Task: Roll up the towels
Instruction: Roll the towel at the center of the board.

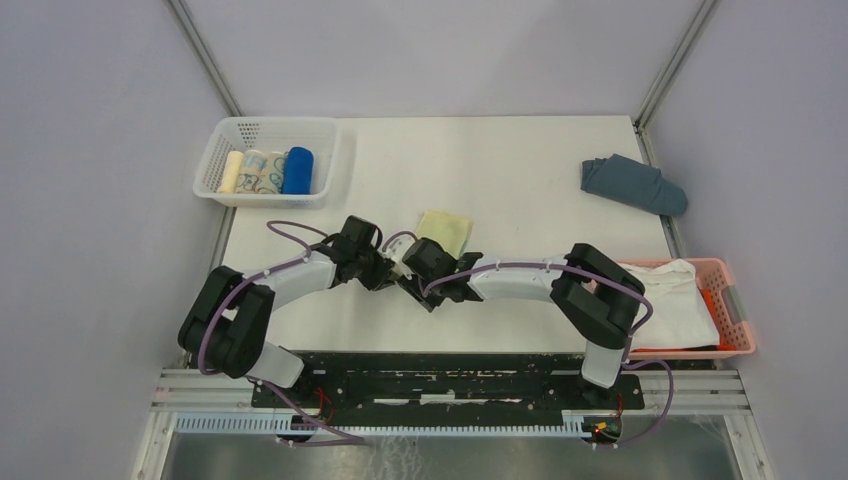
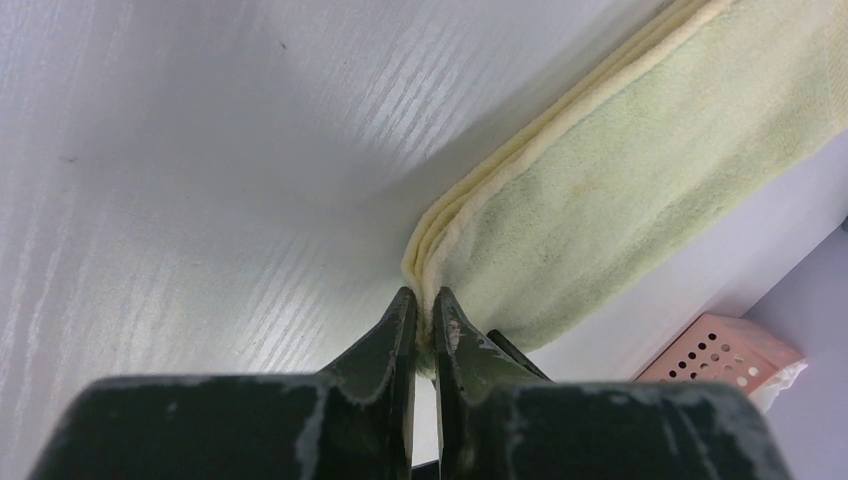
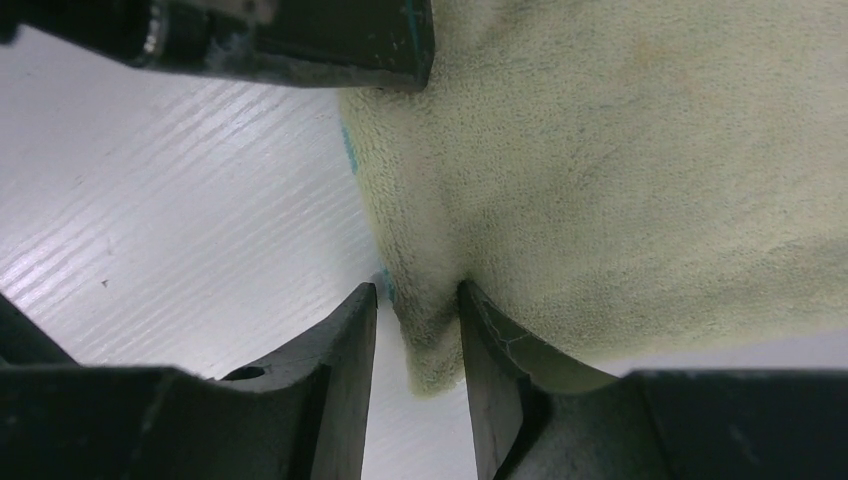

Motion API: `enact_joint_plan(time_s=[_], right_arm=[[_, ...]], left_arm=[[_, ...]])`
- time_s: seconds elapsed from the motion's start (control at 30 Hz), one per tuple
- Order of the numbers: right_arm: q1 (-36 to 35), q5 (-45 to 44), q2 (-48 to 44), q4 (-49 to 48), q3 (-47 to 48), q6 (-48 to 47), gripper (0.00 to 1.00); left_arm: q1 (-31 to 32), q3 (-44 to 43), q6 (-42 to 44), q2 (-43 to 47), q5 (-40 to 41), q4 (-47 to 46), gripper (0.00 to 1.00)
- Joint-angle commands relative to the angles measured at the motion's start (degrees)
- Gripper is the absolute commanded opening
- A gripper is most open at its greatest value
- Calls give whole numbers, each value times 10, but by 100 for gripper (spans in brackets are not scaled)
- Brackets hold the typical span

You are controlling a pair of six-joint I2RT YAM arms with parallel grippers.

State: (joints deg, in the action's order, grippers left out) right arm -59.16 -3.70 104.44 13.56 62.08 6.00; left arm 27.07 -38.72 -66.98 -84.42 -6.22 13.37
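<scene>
White wood-grain table (image 1: 520,160) between grey walls. At its middle, 1 pale yellow towel (image 1: 445,232), fuzzy, folded flat in layers. Pinched at a near corner by the left gripper (image 2: 422,300), jaws closed on the stacked edges. A neighbouring tip between the parted jaws of the right gripper (image 3: 418,295), unclamped. Far left, 1 white lattice basket (image 1: 212,165) with 1 royal blue towel (image 1: 298,170), rolled, beside 3 paler rolls (image 1: 252,171). Far right, 1 folded grey-blue cloth (image 1: 633,184); nearer, 1 pink basket (image 1: 742,325) holding 1 white cloth (image 1: 678,300).
</scene>
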Motion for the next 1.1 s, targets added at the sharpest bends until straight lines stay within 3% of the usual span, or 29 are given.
enact_joint_plan(time_s=[0.0, 0.23, 0.3, 0.43, 0.63, 0.83, 1.07], right_arm=[[-2, -50, -18, -8, -19, -11, 44], [-3, -51, -19, -3, -26, -16, 41], [-3, -37, -21, -3, -27, -18, 35], [-3, 27, -24, 1, -15, -20, 13], [34, 170, -13, -16, 1, 16, 4], [100, 338, 21, -45, 10, 69, 3], [155, 475, 75, -91, 18, 139, 3]], left_arm=[[-3, -13, 9, 25, 0, 8, 11], [-3, -10, 11, 27, 1, 10, 11], [-3, -8, 11, 32, 3, 11, 11], [-5, -7, 11, 44, 11, 18, 12], [-15, -4, 15, 54, 15, 24, 15], [-29, -2, 25, 61, 12, 27, 26], [-77, 11, 58, 94, -15, 13, 50]])
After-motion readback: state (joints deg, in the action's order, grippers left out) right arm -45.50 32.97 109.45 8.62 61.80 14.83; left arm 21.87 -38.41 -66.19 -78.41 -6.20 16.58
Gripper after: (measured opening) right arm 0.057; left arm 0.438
